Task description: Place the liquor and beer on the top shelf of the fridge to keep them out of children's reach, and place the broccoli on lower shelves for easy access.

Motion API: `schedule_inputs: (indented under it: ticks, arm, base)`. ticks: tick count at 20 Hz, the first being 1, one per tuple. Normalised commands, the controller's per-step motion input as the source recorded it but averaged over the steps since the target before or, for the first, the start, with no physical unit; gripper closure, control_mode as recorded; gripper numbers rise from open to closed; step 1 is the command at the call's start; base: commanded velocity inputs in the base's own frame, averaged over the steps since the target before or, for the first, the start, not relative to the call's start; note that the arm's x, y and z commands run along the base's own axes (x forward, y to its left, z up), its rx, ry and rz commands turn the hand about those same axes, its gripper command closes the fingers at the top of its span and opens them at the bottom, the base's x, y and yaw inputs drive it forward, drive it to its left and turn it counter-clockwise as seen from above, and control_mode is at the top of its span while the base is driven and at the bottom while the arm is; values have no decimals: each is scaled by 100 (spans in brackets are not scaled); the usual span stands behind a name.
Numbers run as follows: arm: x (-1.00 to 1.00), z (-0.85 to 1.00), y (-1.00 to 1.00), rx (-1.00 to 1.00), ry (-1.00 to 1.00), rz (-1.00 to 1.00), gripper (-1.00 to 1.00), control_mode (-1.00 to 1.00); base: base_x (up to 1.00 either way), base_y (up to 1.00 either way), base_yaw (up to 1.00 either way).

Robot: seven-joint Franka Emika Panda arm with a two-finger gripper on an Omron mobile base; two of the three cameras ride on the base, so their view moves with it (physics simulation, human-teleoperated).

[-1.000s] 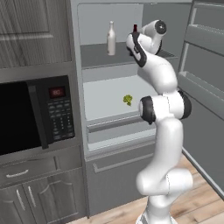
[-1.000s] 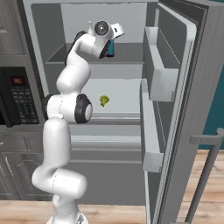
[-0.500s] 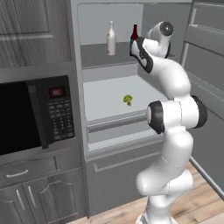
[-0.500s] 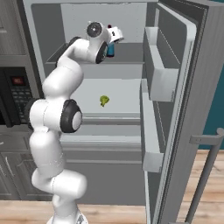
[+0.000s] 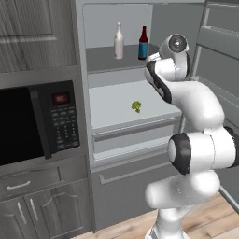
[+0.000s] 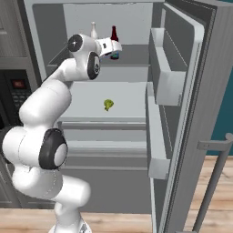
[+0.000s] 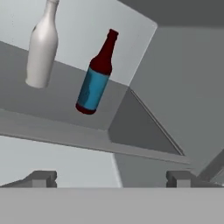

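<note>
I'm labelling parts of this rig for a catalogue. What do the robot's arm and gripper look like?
The arm is made of glossy white rounded segments joined by dark, near-black bands at the joints, with a round grey cap on the wrist joint. No cables or markings show. The gripper ends in two small blocky dark grey fingertips.

beer [image 7: 93, 85] and liquor [image 7: 41, 50] apart, passable gap

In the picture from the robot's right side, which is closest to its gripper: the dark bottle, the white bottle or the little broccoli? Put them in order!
From the gripper:
1. The beer, right by it on the top shelf.
2. The liquor, a bit further left on that shelf.
3. The broccoli, down on the shelf below.
</note>
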Motion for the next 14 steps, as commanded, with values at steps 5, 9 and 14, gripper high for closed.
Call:
schedule_inputs:
  ticks: [5,9,14]
  arm:
    - [-100,6,38,2,0,-5,-100,-100]
    - [-100,0,28,2,7,-5,-100,-100]
    - [-100,0,17,7,5,-5,-100,-100]
  base:
    - [0,0,0]
    - [0,0,0]
    - [0,0,0]
